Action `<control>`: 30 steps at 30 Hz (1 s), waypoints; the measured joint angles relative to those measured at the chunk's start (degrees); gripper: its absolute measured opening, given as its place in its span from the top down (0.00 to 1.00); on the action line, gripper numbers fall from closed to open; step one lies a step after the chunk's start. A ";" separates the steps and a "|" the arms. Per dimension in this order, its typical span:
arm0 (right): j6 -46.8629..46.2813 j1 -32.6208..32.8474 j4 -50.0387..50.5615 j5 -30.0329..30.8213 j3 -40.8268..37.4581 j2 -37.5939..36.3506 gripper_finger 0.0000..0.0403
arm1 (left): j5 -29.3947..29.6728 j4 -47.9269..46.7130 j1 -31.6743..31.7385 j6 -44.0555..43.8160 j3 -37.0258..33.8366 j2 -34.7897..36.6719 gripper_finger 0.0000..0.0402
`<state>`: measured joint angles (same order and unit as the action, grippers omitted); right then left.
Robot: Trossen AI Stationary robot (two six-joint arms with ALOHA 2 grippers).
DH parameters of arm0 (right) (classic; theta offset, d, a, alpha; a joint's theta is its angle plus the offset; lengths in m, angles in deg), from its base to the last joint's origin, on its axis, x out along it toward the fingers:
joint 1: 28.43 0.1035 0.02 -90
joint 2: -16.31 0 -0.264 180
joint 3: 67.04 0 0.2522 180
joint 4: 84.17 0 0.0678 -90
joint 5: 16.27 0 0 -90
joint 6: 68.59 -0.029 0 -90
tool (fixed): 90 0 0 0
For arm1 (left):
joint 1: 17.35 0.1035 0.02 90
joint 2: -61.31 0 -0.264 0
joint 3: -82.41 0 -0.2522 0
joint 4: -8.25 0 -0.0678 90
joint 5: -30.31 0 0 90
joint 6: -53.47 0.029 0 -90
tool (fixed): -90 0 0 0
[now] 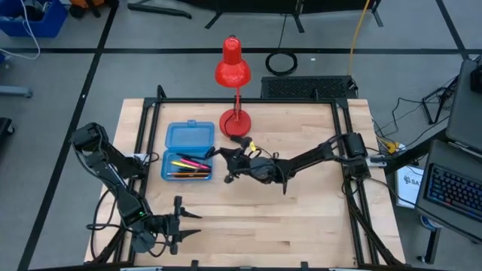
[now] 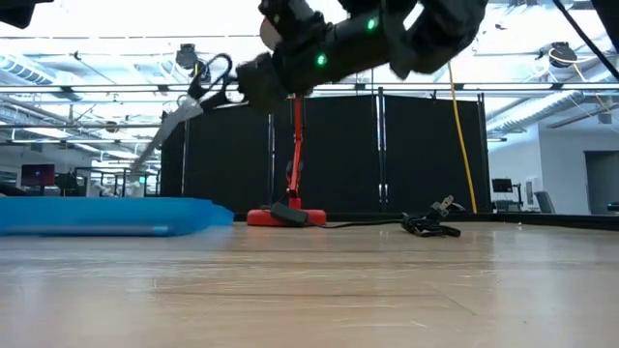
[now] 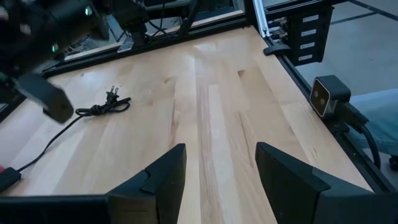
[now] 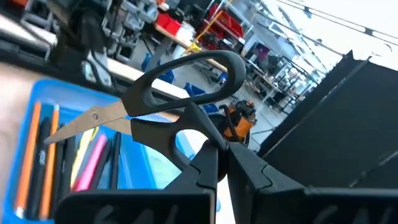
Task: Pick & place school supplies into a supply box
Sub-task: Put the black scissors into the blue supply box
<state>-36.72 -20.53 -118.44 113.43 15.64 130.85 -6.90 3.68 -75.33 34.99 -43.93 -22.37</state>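
Note:
The supply box (image 1: 188, 150) lies open on the table's left half. Its tray (image 4: 56, 155) holds orange, pink and yellow pencils and black pens (image 1: 187, 165). Just right of the box, my right gripper (image 1: 228, 162) is shut on small scissors (image 4: 155, 106) with black handles and silver blades (image 2: 164, 135), held in the air. My left gripper (image 3: 217, 174) stands open near the table's front left edge (image 1: 181, 222), with nothing between its fingers. My right gripper pinches the scissors' black handle between its two fingers (image 4: 249, 165), at the rim of one finger loop (image 4: 202, 127). The fingers come about level from the table's right side. The scissors are lifted clear of the table, with the closed blades slanting down toward the box.
A red desk lamp (image 1: 233, 75) stands behind the box, its base (image 2: 280, 217) on the table. Its black cord and plug (image 2: 430, 224) lie on the wood near the right arm. Bare wood lies in the middle and near right of the table.

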 joint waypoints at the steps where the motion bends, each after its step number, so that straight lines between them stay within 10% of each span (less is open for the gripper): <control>1: 0.55 -0.38 -0.52 -0.97 0.00 0.57 0.99 | 0.03 0.00 0.10 0.00 0.00 0.00 0.50; 30: -18.05 -4.56 -1.59 -2.22 23.49 21.70 0.99 | -0.14 -0.49 0.20 -0.14 0.00 0.00 0.50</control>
<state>-54.77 -25.08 -120.03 111.21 39.13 152.55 -7.03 3.18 -75.13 34.85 -43.93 -22.37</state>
